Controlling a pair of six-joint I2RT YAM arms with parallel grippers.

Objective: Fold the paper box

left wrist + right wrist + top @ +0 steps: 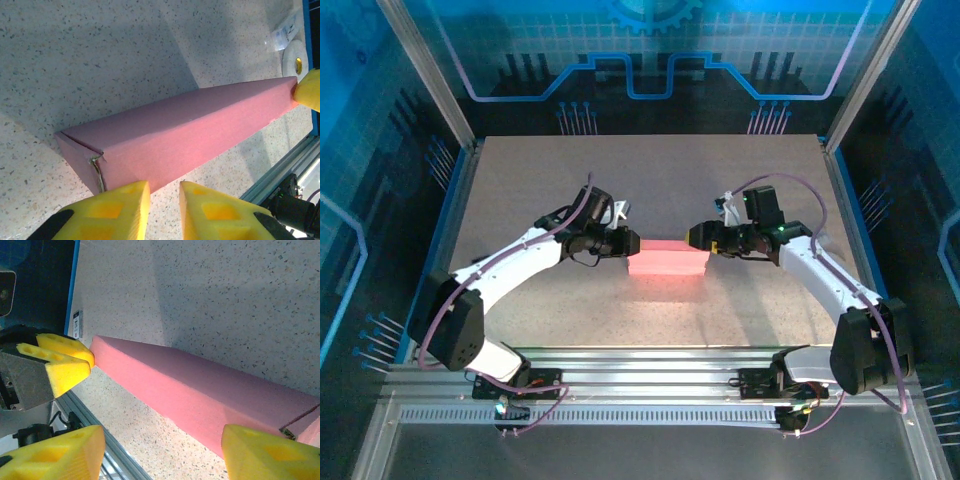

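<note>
Speckled table [520,180] under everything. Long pink paper box [667,258] lies flat, spanning between both sets of fingertips. At one end, right gripper [162,440] has fingers spread wide, released, with box end just ahead of tips, nearer one finger. At other end, left gripper [164,189] has fingers narrowly parted, clasping nothing – box end just beyond tips. White tape roll [295,59] sits past box's far end.

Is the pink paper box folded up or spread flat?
Folded: the paper box is a closed long block on the table, its end flap turned in.
</note>
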